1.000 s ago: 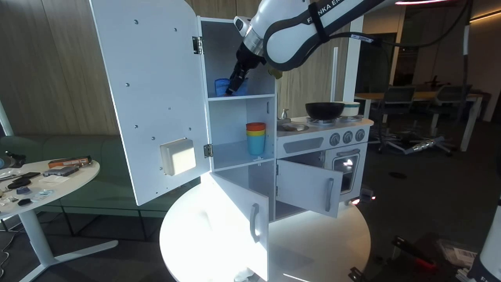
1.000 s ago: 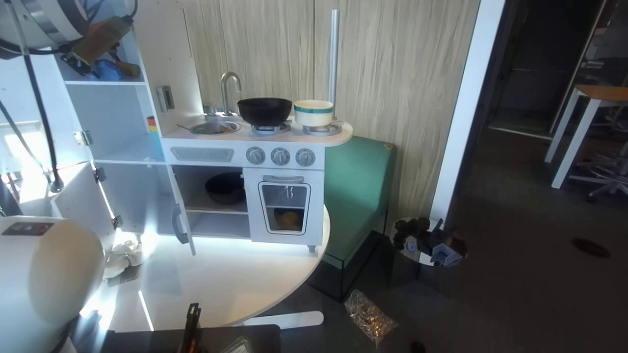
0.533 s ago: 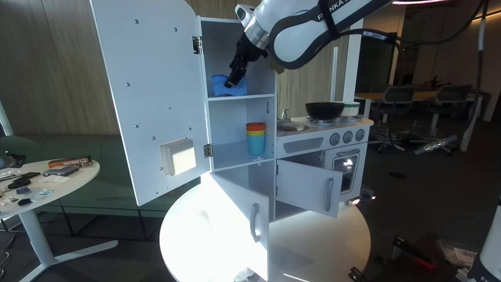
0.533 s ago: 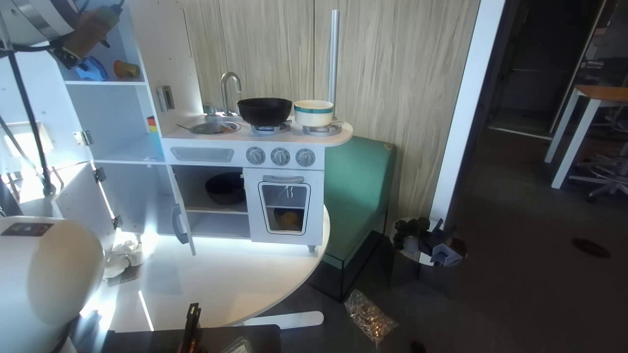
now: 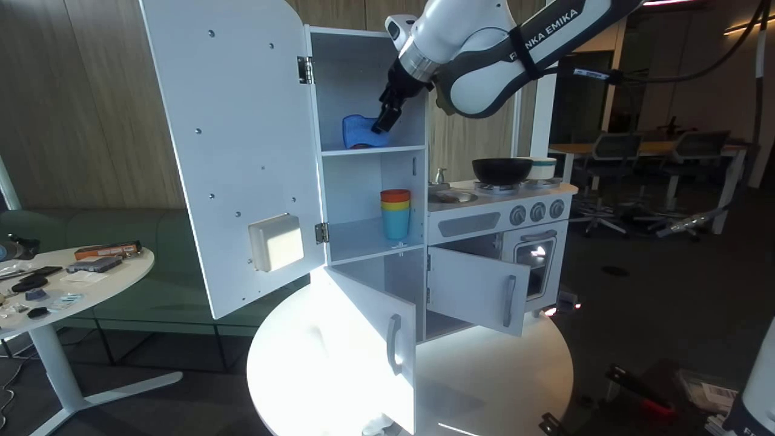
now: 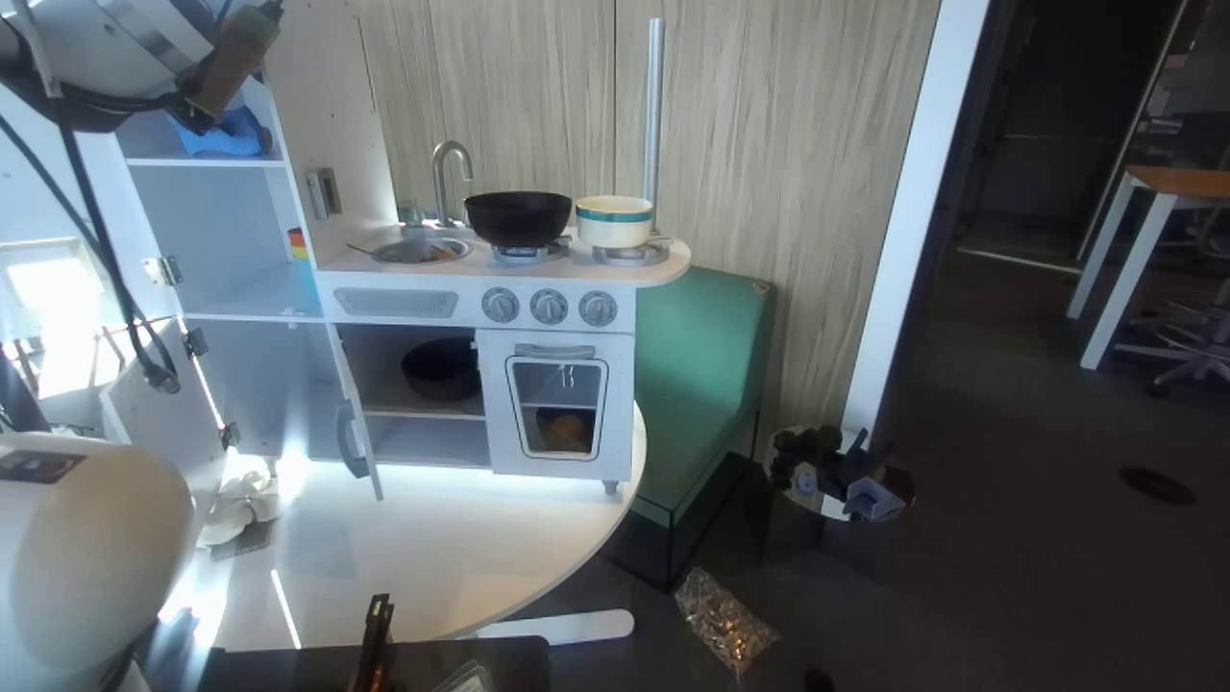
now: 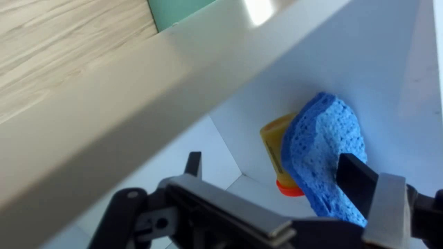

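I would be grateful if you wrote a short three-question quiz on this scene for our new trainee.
1. What colour is the sponge on the upper shelf, close to the gripper?
2. True or false: the gripper is fully shut.
3. Multiple choice: in the cup stack, which colour shows at the bottom? A) Orange B) Yellow C) Light blue

Key:
1. Blue.
2. False; in the wrist view its fingers stand apart.
3. C.
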Controlling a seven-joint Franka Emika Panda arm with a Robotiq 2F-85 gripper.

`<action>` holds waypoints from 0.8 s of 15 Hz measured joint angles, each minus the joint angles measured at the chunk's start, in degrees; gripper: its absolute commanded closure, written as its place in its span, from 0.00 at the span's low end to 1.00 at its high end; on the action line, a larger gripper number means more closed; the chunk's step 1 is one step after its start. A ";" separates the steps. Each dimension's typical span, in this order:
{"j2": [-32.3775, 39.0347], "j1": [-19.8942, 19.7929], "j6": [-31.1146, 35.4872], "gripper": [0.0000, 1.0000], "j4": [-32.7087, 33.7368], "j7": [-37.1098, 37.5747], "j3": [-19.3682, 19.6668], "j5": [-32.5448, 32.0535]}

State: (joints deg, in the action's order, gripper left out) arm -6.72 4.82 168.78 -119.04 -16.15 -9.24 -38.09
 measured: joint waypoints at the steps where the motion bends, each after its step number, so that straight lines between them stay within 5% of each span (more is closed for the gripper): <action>1: 0.02 -0.69 0.50 0.00 0.01 1.67 -0.01 -2.40; 4: 0.04 -1.78 1.48 0.00 0.00 5.99 -0.08 -7.43; 12: -1.78 -1.24 0.95 0.00 -0.67 9.98 -1.63 -7.79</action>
State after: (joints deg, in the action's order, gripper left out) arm -8.50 3.59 169.72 -119.72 -6.17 -10.86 -45.88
